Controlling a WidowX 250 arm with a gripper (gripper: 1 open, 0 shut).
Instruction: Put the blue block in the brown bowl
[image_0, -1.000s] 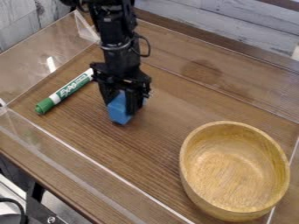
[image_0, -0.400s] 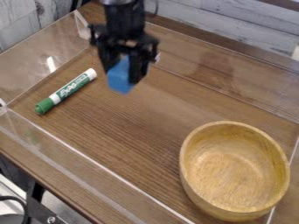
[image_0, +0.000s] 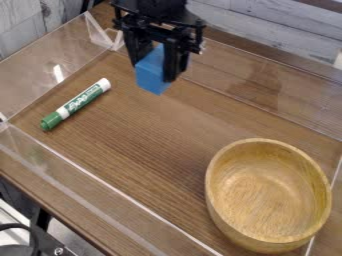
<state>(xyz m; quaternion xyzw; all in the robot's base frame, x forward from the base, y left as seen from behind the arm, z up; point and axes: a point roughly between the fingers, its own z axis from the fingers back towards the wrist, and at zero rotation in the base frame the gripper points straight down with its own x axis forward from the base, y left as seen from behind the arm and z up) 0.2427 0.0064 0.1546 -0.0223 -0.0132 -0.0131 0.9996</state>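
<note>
The blue block (image_0: 154, 73) hangs in the air above the wooden table, clamped between the black fingers of my gripper (image_0: 156, 62), which points straight down at the upper middle of the view. The gripper is shut on the block's upper part; the lower end of the block sticks out below the fingertips. The brown bowl (image_0: 269, 193) sits at the lower right of the table, round, light wood, nothing inside it. The block is well to the upper left of the bowl and apart from it.
A green marker (image_0: 75, 104) lies diagonally on the table at the left. Low clear plastic walls (image_0: 40, 60) run around the tabletop, with the front wall (image_0: 80, 190) along the near edge.
My gripper has lifted the blue block off the table and carried it up and slightly to the right. The marker and bowl have not moved.
</note>
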